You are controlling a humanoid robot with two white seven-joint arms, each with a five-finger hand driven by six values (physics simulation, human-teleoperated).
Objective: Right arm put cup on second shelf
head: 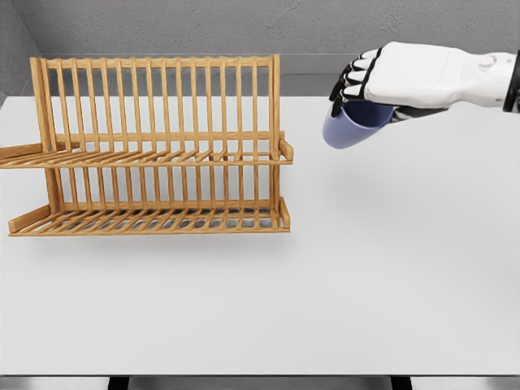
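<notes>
A pale blue cup (351, 126) hangs in the air above the white table, tilted with its base toward the lower left. My right hand (375, 81) comes in from the upper right and is shut on the cup from above, its black fingertips (349, 77) curled over the cup's far side. The wooden two-tier dish rack (154, 146) stands at the left of the table, its upper shelf (162, 156) and lower shelf (154, 221) both bare. The cup is to the right of the rack, roughly level with the upper shelf. My left arm is out of sight.
The white table (341, 284) spreads wide in front of and right of the rack. A grey wall runs behind the table's far edge. The table's front edge lies near the bottom of the picture.
</notes>
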